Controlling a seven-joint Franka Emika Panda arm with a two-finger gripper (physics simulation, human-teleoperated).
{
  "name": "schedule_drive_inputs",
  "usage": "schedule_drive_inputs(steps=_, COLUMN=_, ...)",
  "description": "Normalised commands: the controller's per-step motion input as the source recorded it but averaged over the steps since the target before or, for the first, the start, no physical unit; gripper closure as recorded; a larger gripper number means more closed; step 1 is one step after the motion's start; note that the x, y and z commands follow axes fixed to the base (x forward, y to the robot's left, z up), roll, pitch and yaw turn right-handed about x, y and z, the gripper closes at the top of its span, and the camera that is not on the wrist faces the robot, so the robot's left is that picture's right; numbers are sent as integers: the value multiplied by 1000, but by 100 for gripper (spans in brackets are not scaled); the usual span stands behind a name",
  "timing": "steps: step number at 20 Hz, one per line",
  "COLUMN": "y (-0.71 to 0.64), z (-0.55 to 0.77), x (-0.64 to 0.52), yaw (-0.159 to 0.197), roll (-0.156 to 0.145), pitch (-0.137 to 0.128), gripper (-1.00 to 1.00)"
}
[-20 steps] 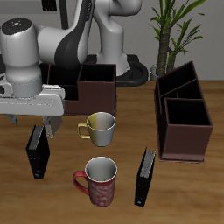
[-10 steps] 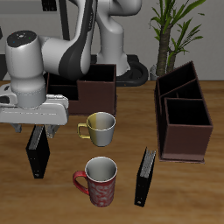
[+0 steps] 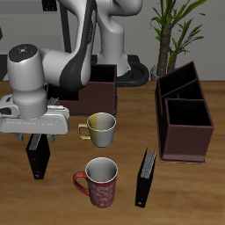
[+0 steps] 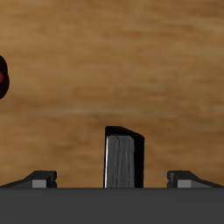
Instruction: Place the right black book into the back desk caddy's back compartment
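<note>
My gripper [image 3: 35,134] hangs directly over the left black book, which stands upright on the table [image 3: 123,132]. My jaws are spread wide, one finger [image 4: 39,178] well clear on each side of the book's top edge [image 4: 123,157], nothing pinched. If I close off-centre or too high, I reckon the slim cover could tip or slip out. Beyond my jaws sits the red mug [image 3: 101,129]; a swinging book might clip it. Behind my arm, the back desk caddy [image 3: 98,88] waits, partly hidden.
</note>
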Motion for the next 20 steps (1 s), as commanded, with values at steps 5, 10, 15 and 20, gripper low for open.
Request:
schedule_drive_inputs(steps=5, y=-83, z=-242, x=-3, yaw=-7, roll=-11, pitch=26, gripper=-100)
schedule_drive_inputs(steps=10, y=-61, z=-326, x=2, yaw=-3, roll=13, pitch=36, gripper=-100)
schedule_drive_inputs(steps=15, y=-69, z=-337, x=23, yaw=-28, roll=-21, pitch=30, gripper=100)
schedule_drive_inputs(steps=20, y=7, z=-181, x=50, yaw=-27, roll=0, pitch=22, gripper=100)
